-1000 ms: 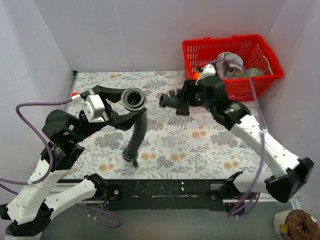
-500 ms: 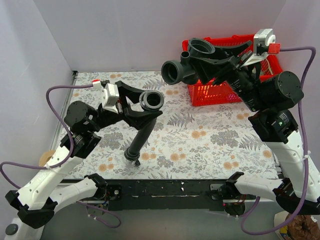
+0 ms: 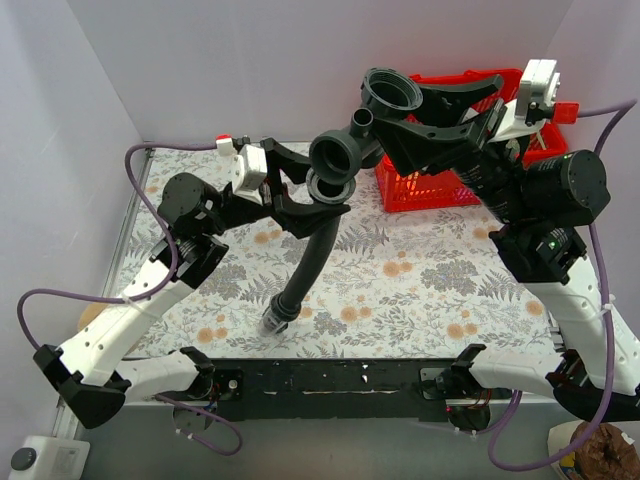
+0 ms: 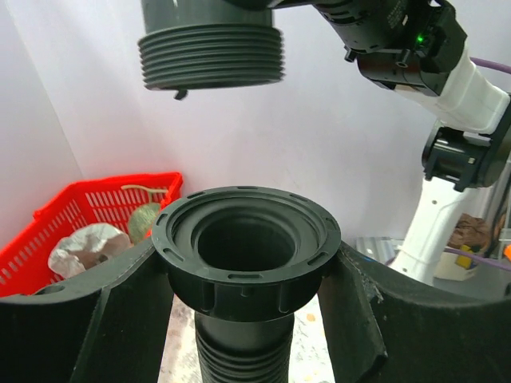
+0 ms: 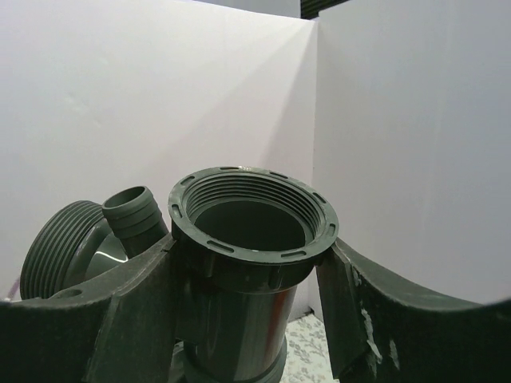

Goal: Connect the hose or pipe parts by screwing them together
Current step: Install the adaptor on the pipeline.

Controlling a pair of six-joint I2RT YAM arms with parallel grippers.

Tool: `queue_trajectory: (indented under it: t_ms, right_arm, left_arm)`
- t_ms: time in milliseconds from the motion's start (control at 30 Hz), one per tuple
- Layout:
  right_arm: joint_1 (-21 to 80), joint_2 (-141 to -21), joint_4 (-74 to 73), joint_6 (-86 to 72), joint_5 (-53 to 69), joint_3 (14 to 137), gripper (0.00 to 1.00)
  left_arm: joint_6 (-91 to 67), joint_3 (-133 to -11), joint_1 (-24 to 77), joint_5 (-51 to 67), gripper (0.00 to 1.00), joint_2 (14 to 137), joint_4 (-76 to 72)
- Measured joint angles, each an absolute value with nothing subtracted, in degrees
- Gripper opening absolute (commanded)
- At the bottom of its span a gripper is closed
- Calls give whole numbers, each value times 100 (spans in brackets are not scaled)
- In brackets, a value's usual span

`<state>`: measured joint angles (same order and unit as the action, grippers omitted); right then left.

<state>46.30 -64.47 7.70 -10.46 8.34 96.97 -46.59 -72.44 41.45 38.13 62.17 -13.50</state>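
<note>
The left gripper [image 3: 318,190] is clamped around the upper collar of the black ribbed hose [image 3: 312,255], its jaws pressed against both sides of the collar, whose opening faces up. From there the hose runs down toward 7 o'clock, and its lower end rests on the floral worktop [image 3: 420,285]. The right gripper [image 3: 405,120] is closed on the dark grey T-shaped fitting [image 3: 345,152], held in the air at 1 o'clock of the collar. In the left wrist view the fitting's threaded end hangs just above the collar with a gap between them. A red basket [image 3: 440,188] sits at the worktop's 1 o'clock corner.
</note>
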Motion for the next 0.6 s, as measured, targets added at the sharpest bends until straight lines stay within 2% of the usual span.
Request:
queue_trajectory:
  t_ms: [333, 600]
  right_arm:
    - [5148, -6565, 1031, -812, 1026, 9692, 1]
    - [5227, -6521, 1002, -515, 978, 9371, 1]
  left_arm:
    - [-4108, -7797, 4176, 4099, 36, 6921, -1887]
    - [-4160, -7940, 4176, 4121, 32, 6993, -1973]
